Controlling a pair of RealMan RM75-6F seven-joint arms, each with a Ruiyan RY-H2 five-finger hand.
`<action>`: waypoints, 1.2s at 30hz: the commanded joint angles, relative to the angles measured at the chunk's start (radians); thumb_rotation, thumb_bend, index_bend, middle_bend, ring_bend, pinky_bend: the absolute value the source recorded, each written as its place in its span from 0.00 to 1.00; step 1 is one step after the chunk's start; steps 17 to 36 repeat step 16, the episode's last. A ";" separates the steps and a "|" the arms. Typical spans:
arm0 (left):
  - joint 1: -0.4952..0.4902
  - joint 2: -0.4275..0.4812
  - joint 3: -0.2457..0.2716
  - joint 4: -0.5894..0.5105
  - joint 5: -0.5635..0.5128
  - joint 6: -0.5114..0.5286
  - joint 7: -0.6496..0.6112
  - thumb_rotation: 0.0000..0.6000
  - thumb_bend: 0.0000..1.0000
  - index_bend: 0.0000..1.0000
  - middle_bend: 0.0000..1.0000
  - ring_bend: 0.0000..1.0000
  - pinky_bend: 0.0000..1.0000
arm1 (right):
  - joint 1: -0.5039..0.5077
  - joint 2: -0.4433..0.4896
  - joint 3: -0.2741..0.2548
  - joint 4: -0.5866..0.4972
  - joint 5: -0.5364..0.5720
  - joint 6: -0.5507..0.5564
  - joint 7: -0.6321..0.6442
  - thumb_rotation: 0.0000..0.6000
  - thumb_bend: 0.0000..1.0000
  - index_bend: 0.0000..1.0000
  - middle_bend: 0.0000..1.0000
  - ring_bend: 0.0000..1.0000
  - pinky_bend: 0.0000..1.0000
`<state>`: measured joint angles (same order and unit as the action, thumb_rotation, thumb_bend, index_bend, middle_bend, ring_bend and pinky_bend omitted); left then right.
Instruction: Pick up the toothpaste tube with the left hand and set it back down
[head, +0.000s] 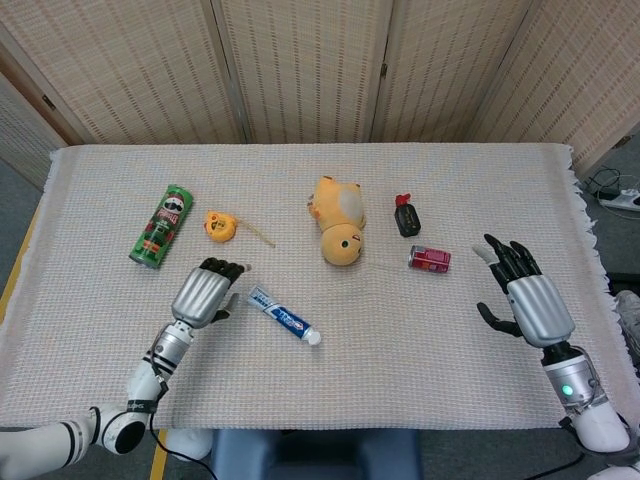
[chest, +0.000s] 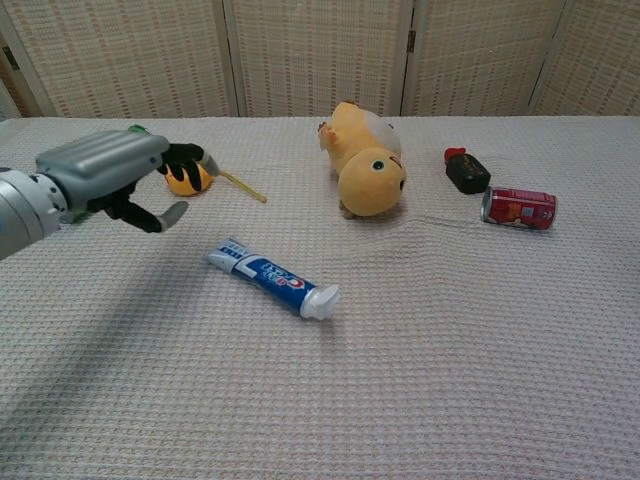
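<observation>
The toothpaste tube (head: 284, 316) lay flat on the bench (head: 420, 330), cap toward the front edge, blue label with writing too small to read. The left hand (head: 204, 292) hovered just left of it, apart from the tube, fingers spread and holding nothing. The right hand (head: 527, 297) sat near the right edge, fingers apart, empty; the chest view missed it. A green chip can (head: 160, 226) with a Pringles-style label lay at far left, mostly hidden behind the left hand in the chest view. A small orange toy (head: 219, 226), yellow plush toy (head: 339, 221), black object (head: 405, 216) and red can (head: 429, 259), print unreadable, sat mid-bench. Bare cloth stretched along the front.
</observation>
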<state>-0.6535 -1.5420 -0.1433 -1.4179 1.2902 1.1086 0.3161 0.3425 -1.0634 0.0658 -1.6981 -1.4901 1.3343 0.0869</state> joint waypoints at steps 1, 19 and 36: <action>0.090 0.112 -0.014 -0.088 -0.055 0.083 -0.049 1.00 0.56 0.27 0.35 0.29 0.26 | -0.029 0.054 -0.030 0.034 -0.024 -0.007 0.086 1.00 0.42 0.00 0.00 0.06 0.04; 0.431 0.305 0.089 -0.208 0.036 0.465 -0.180 1.00 0.56 0.32 0.35 0.29 0.24 | -0.169 0.036 -0.067 0.113 -0.067 0.153 0.167 1.00 0.41 0.00 0.01 0.07 0.00; 0.431 0.305 0.089 -0.208 0.036 0.465 -0.180 1.00 0.56 0.32 0.35 0.29 0.24 | -0.169 0.036 -0.067 0.113 -0.067 0.153 0.167 1.00 0.41 0.00 0.01 0.07 0.00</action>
